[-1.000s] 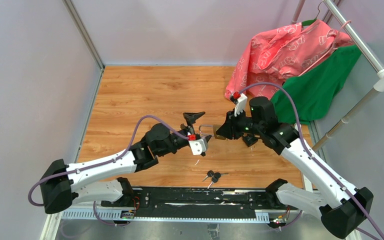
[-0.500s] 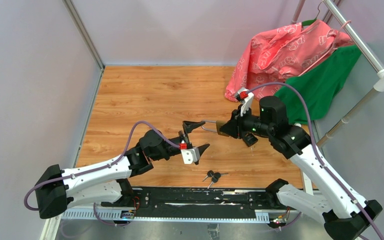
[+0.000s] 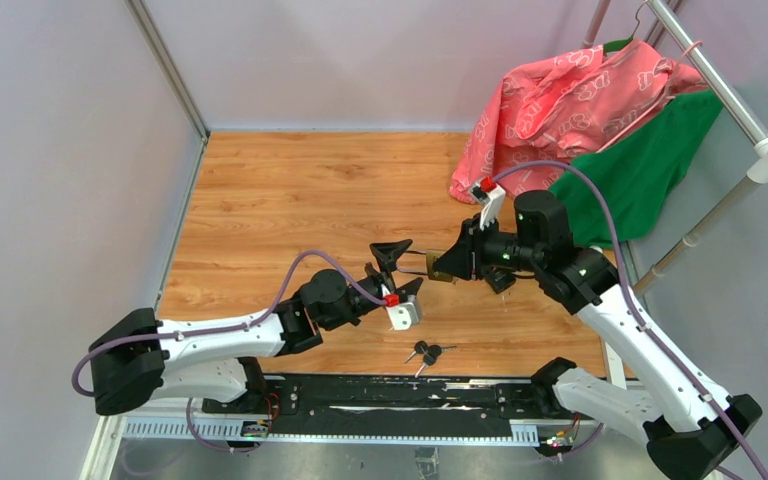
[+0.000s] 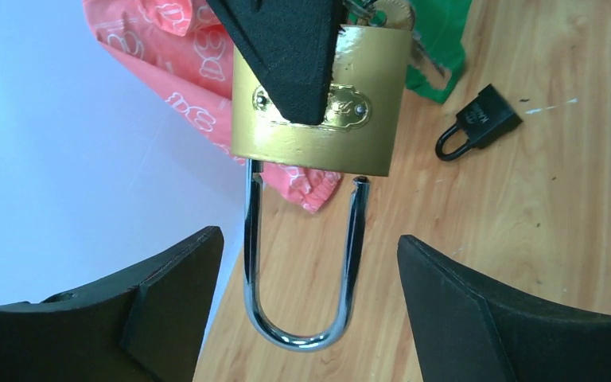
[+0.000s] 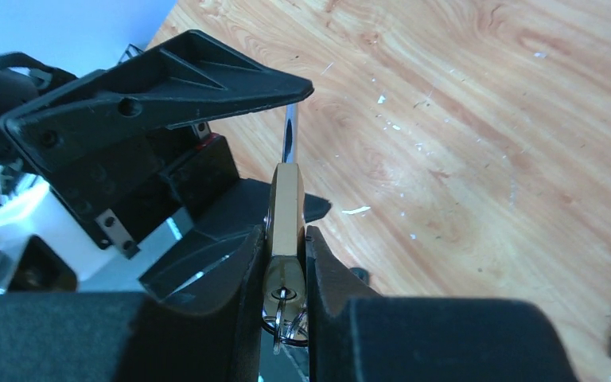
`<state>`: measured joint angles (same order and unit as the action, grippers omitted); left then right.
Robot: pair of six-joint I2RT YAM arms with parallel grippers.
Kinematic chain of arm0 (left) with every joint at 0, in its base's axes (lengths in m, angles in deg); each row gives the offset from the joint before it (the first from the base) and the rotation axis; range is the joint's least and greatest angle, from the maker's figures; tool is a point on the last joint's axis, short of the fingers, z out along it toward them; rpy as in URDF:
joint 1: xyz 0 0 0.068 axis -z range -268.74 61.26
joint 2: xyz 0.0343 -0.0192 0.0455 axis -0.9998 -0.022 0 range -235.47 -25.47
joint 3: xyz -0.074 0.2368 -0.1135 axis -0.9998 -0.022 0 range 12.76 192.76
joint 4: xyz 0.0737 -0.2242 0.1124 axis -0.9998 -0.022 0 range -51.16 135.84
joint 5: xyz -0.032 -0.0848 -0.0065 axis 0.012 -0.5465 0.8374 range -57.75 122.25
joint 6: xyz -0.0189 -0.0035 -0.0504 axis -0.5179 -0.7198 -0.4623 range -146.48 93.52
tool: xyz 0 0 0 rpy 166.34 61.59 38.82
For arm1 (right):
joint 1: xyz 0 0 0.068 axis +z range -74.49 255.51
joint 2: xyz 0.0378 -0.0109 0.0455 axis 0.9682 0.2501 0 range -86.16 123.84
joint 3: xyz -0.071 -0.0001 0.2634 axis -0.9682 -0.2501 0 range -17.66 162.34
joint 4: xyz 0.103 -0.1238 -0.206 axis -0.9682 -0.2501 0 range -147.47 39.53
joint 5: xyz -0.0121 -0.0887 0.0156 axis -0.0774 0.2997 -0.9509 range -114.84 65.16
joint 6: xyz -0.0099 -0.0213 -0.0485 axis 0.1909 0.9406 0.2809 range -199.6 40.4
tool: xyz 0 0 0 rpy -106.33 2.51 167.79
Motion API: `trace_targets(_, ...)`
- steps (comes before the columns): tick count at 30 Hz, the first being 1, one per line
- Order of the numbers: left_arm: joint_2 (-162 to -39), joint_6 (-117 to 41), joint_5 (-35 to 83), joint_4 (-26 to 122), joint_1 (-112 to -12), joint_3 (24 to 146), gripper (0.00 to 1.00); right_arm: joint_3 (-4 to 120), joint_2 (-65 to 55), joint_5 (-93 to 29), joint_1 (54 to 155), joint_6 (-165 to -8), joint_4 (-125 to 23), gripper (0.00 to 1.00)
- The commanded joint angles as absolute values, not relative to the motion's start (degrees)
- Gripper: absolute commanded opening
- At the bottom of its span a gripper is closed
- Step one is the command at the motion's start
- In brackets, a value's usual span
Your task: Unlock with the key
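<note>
A brass padlock point(image 3: 447, 265) hangs above the wooden floor, my right gripper point(image 3: 457, 262) shut on its body point(image 5: 286, 215). A key on a ring point(image 5: 284, 298) sits in its keyhole. In the left wrist view the steel shackle point(image 4: 298, 338) stands out of the body point(image 4: 318, 127), and one leg's end point(image 4: 358, 181) is free of it. My left gripper point(image 4: 310, 263) is open. Its fingers point(image 4: 175, 294) stand either side of the shackle and apart from it. In the top view the left gripper point(image 3: 400, 270) faces the right one across the shackle point(image 3: 415, 262).
A small black padlock point(image 4: 481, 121) lies on the floor below the right gripper. Black-headed keys point(image 3: 425, 352) lie near the front rail. Pink point(image 3: 570, 100) and green point(image 3: 640, 170) garments hang from a rack point(image 3: 720, 90) at the back right. Grey walls enclose the left and back.
My left arm shifted slightly, its fingers still straddling the shackle. The right gripper shifted slightly, still gripping the padlock.
</note>
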<state>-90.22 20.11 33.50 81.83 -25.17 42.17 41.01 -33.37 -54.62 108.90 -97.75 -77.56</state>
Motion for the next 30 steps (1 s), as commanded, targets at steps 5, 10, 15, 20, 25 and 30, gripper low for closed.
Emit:
trace_targets(5,-92.58,25.62,43.07,89.88,-23.26,42.29,0.78,43.94,-31.5,-55.78,109.26,-106.63,-80.71,0.0)
trace_targets(10,-89.65,24.97,43.75,89.22,-23.26,41.59,0.73,43.17,-30.93,-50.88,109.26,-102.25,-86.55,0.0)
trace_targets(15,-89.64,25.53,44.83,85.25,-23.26,42.97,0.69,40.98,-31.85,-54.69,109.25,-98.32,-86.46,0.0)
trace_targets(20,-93.23,25.89,46.05,84.95,-24.06,45.14,0.67,39.71,-32.86,-61.64,109.34,-96.49,-85.8,0.0)
trace_targets(25,-94.25,24.72,43.87,84.37,-24.94,46.4,0.66,38.17,-34.14,-62.22,109.35,-96.52,-85.87,0.0)
trace_targets(30,-95.25,22.94,40.75,82.45,-26.7,47.28,0.66,37.23,-35.36,-66.89,109.34,-96.2,-84.75,0.0)
